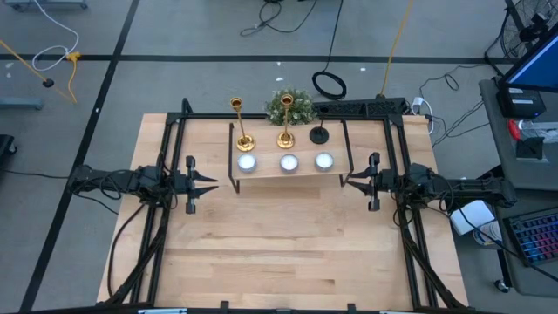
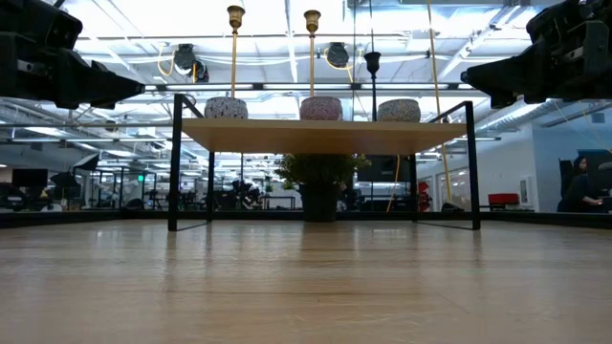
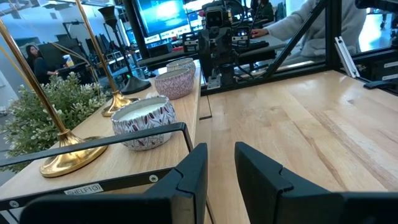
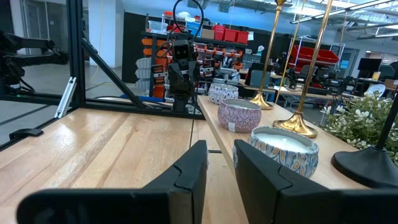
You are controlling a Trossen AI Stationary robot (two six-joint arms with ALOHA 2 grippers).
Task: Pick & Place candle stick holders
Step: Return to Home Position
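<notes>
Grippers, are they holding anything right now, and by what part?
Nothing is held. The left gripper and the right gripper are both open and empty, one at each side of the shelf.

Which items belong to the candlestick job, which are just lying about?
Job: left gold candlestick, right gold candlestick, black candlestick, left gripper, right gripper (both open).
Lying about: left candle tin, middle candle tin, right candle tin, green plant.

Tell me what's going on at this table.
Nothing is being handled. The left gripper and right gripper hang open and empty at opposite sides of the table, pointing at each other. Between them, the shelf carries three candles in a front row, with two gold candlesticks and a black candle holder behind. A small plant stands beyond the shelf.
</notes>
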